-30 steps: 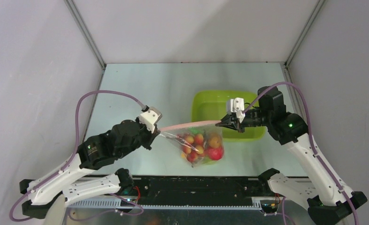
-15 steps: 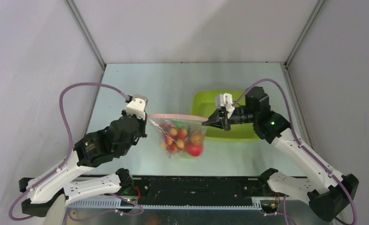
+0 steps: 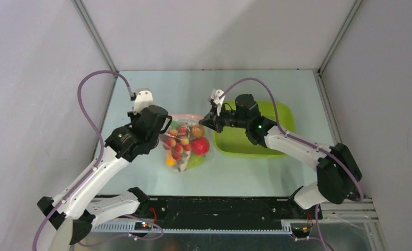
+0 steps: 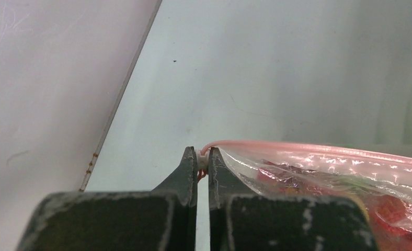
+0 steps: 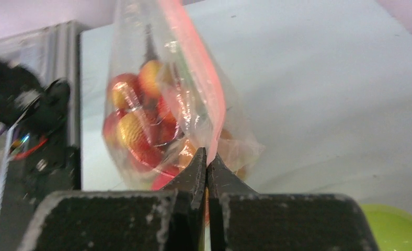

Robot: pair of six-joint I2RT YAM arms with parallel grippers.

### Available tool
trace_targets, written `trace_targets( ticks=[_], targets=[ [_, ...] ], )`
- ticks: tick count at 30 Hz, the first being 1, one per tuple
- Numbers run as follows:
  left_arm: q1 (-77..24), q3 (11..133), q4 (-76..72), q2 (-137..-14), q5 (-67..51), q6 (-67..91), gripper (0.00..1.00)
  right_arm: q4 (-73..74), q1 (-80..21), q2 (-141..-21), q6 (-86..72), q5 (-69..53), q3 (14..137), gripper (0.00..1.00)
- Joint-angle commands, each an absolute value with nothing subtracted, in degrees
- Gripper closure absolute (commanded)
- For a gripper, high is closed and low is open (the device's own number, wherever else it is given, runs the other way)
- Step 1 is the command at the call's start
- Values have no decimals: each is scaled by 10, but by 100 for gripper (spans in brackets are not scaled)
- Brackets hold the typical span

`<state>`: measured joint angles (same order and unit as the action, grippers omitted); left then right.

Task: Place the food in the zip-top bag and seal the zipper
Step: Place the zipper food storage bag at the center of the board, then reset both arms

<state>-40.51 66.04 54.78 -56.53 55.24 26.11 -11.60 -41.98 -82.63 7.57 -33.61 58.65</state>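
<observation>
The clear zip-top bag (image 3: 182,149) hangs between my two grippers with the food (image 3: 193,143) inside: red tomato, orange-yellow pieces, small round red-and-yellow fruits, a green piece. Its pinkish-red zipper (image 3: 185,116) runs between them along the top. My left gripper (image 3: 162,129) is shut on the zipper's left end, where a small white slider sits between the fingertips (image 4: 203,159). My right gripper (image 3: 204,123) is shut on the zipper's right end (image 5: 207,157). The bag (image 5: 157,104) and the zipper (image 5: 198,73) take up the left and middle of the right wrist view. The bag (image 4: 350,172) also shows in the left wrist view.
A lime-green plastic tub (image 3: 256,144) stands right of the bag, under my right arm. The left wall edge (image 4: 120,99) runs close beside my left gripper. The black front rail (image 3: 219,206) lies along the near table edge.
Both grippers have carried the bag left and toward the back, away from the front of the table. They have come closer together, so the zipper span is shorter.
</observation>
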Motion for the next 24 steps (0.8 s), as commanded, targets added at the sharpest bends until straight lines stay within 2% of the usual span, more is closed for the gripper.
trace_targets(
  ticks=[1,5,7,8,9,10,11,12,14,18,24],
  targets=[
    [-342,651,446,-559,552,243,98,-210,-412,-893,18,-210,647,98],
    [-284,621,353,-575,476,216,91,-195,-389,-983,-39,-199,714,89],
    [-260,622,333,-604,450,211,83,-200,-375,-1017,-73,-206,737,76],
    [-246,627,330,-613,443,212,69,-201,-369,-1034,-90,-208,750,58],
    [-240,642,332,-633,433,212,57,-198,-365,-1039,-98,-211,756,45],
    [-231,652,337,-643,429,213,30,-194,-361,-1046,-108,-212,768,25],
    [-229,678,353,-663,429,213,20,-183,-359,-1045,-111,-214,774,17],
    [-226,692,364,-672,431,211,5,-174,-354,-1041,-113,-214,785,5],
    [-224,733,395,-691,443,211,1,-146,-346,-1022,-114,-206,799,1],
    [-225,792,455,-691,447,223,0,-80,-321,-950,-132,-176,801,1],
    [-226,734,476,-568,380,269,0,65,-244,-803,-225,-134,739,1]
  ],
)
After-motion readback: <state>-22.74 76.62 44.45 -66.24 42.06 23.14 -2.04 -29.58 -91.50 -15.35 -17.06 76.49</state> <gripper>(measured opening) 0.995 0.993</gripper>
